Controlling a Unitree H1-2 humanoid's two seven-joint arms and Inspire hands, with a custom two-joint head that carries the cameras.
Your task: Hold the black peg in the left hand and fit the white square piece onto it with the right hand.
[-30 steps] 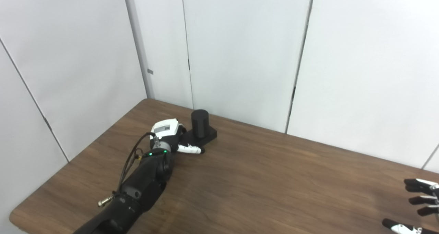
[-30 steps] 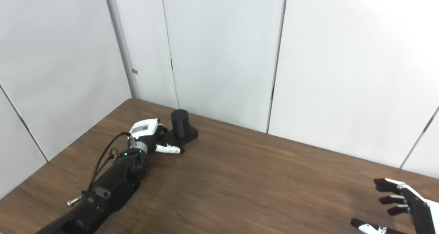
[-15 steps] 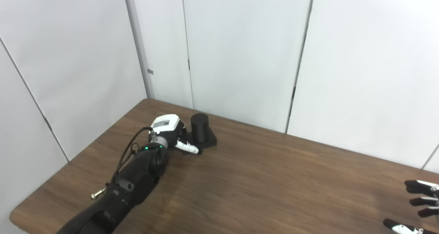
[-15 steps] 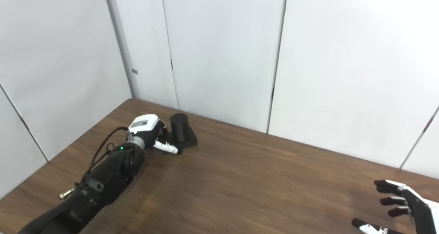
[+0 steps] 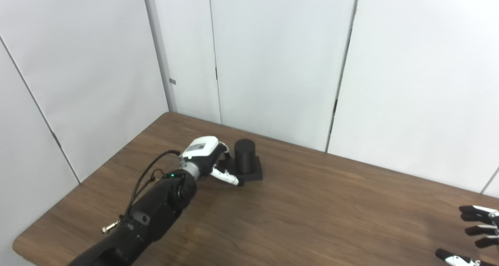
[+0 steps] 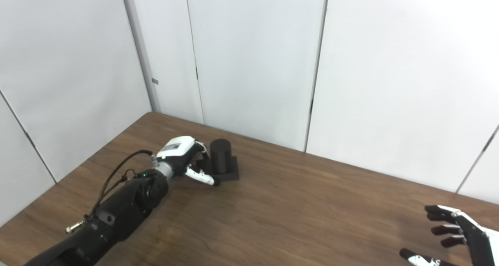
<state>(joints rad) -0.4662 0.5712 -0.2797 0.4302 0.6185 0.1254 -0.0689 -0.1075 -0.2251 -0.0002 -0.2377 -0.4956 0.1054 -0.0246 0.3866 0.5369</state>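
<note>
The left hand [image 5: 208, 159] lies low on the table [image 5: 312, 215], its white back turned up and its fingers curled against the near-left side of the black peg [image 5: 245, 159]. The thumb [image 5: 226, 177] reaches forward along the front edge of the peg's flat square base, touching or almost touching it. Whether the fingers truly grip the peg or only press against it I cannot tell; the far side of the hand is hidden behind its own shell. The peg stands upright just beyond the fingers, a short dark cylinder on a dark base, resting on the wood. Behind the hand, the black forearm [image 5: 156, 215] runs back toward the lower left corner, with a cable looped along its upper side and a small green light near the wrist.

Far off to the right, well apart from the peg, the right hand [image 6: 460, 235] shows only partly at the corner. Its dark-tipped fingers are spread apart and hold nothing.

White wall panels [image 5: 273, 63] stand behind the table.
</note>
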